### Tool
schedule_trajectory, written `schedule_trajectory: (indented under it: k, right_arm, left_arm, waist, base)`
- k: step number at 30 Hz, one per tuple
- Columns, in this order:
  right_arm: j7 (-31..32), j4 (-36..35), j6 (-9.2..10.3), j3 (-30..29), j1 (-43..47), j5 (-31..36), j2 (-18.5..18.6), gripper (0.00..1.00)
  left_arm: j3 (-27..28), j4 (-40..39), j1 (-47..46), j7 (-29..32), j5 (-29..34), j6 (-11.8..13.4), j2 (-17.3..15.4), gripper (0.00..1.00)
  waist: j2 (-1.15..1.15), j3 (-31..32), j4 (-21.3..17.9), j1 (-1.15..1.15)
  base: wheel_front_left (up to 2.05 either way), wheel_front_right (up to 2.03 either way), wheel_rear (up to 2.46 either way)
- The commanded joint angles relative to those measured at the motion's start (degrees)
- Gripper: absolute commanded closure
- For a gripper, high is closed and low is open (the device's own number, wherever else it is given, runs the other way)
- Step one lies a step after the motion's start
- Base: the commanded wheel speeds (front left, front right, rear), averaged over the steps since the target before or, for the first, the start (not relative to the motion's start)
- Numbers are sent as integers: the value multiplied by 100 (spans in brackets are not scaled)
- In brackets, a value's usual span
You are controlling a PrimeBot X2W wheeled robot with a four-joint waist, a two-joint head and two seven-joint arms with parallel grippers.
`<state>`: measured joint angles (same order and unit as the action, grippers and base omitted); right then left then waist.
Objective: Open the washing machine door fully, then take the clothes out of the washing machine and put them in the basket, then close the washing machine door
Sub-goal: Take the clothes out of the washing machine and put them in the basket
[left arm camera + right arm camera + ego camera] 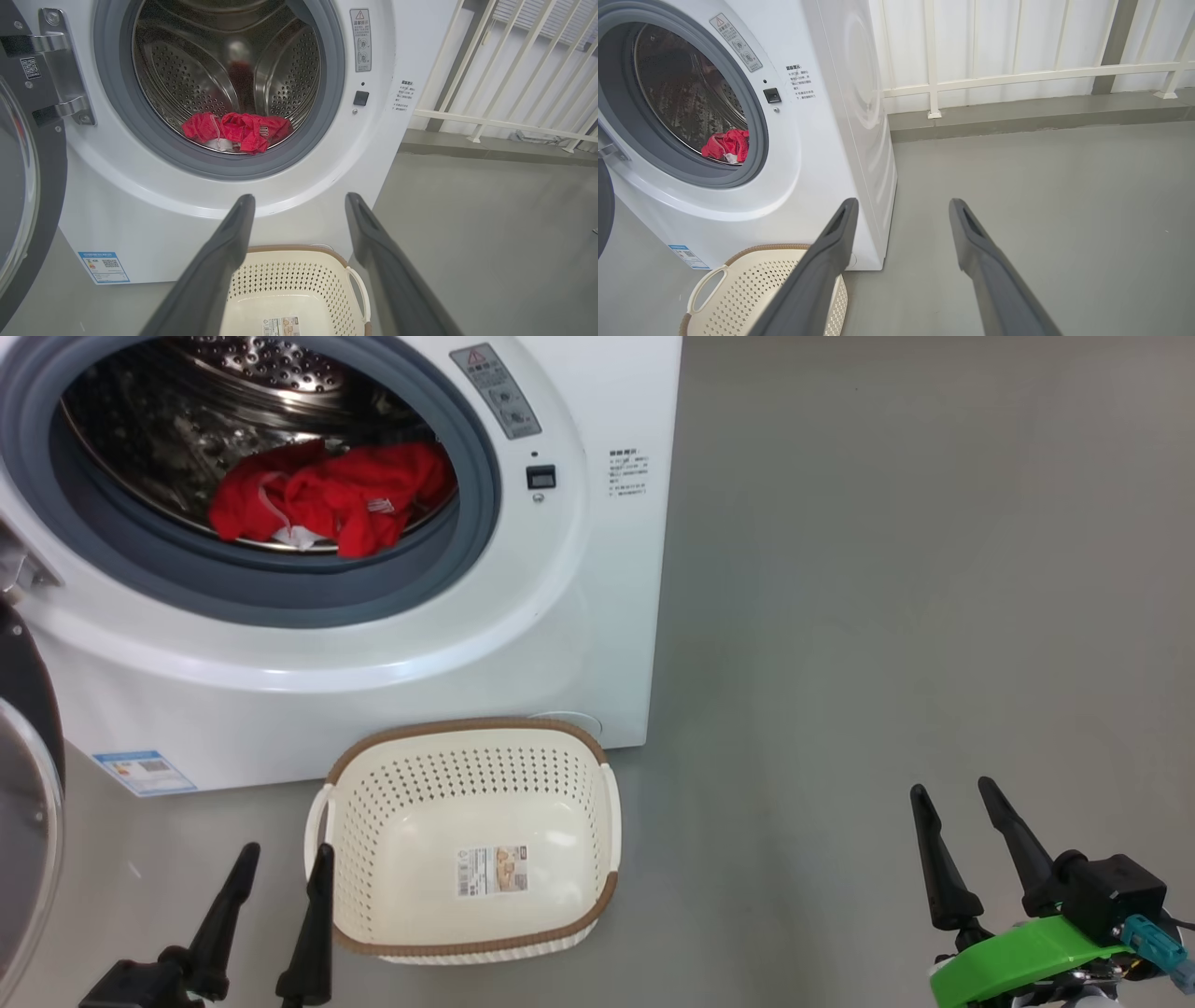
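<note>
The door [23, 784] stands swung open at 8 o'clock of the head view, hinged at the 9 o'clock side of the washer [392, 644]; the washer sits at 11 o'clock, its drum [243, 383] exposed inside the grey ring [280, 593]; the clothes [327, 499] lie bunched on the drum's bottom, at 6 o'clock of the opening, just behind the ring. The basket [467, 723] stands upright on the floor [887, 616] at 6 o'clock, just before the washer's lower corner, a paper label [492, 870] on its bottom. The left gripper [288, 849] is at 7 o'clock, fingers spread and grasping nothing, one finger just beside the basket's handle; the right gripper [953, 787] is at 4 o'clock, likewise released and grasping nothing, above bare floor, well apart from the basket. In the right wrist view a white railing [1017, 74] runs behind the washer at 1 o'clock.
</note>
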<state>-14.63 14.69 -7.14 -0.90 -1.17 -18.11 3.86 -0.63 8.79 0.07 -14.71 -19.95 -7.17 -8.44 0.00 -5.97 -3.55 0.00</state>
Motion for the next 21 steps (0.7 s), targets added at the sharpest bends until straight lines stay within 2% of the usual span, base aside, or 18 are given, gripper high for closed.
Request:
schedule_trajectory:
  k: [1,21]
  right_arm:
    - [-37,-140,-35,147,-64,-13,46,0]
    - [-37,-128,-35,176,-113,-10,39,0]
  left_arm:
    - [195,-154,-185,-29,-65,-32,-106,0]
    - [216,-71,-304,-29,-78,-32,-92,0]
  waist:
    - [0,0,4,0]
    - [0,-82,55,0]
  base:
    - [100,-100,0]
    - [98,-98,0]
